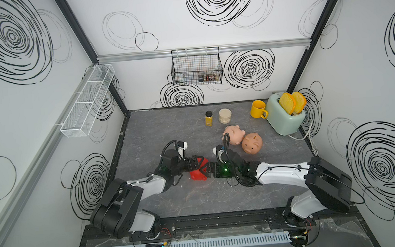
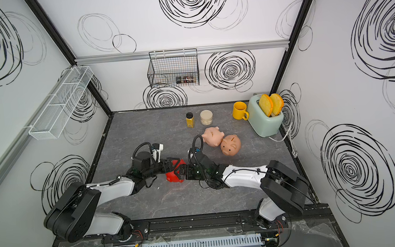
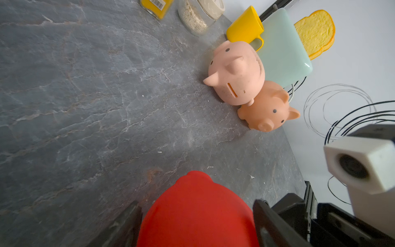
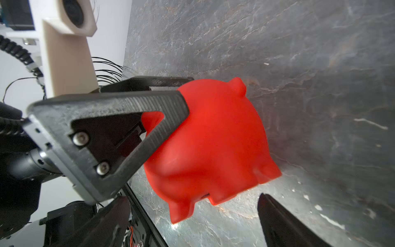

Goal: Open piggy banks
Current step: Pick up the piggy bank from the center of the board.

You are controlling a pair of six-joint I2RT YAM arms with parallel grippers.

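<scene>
A bright red piggy bank hangs in the middle of the table between my two arms. My left gripper is shut on its round body. In the right wrist view the red pig points its feet toward my right gripper, which stands open, its jaws wide on either side and touching nothing. Only a dark sliver of its belly shows. The pale pink piggy bank lies on its side against the upright peach-tan one, behind my right arm.
At the back right stand a yellow mug and a mint toaster with two bread slices. A spice jar and a white-lidded jar are at the back centre. A wire basket hangs on the back wall.
</scene>
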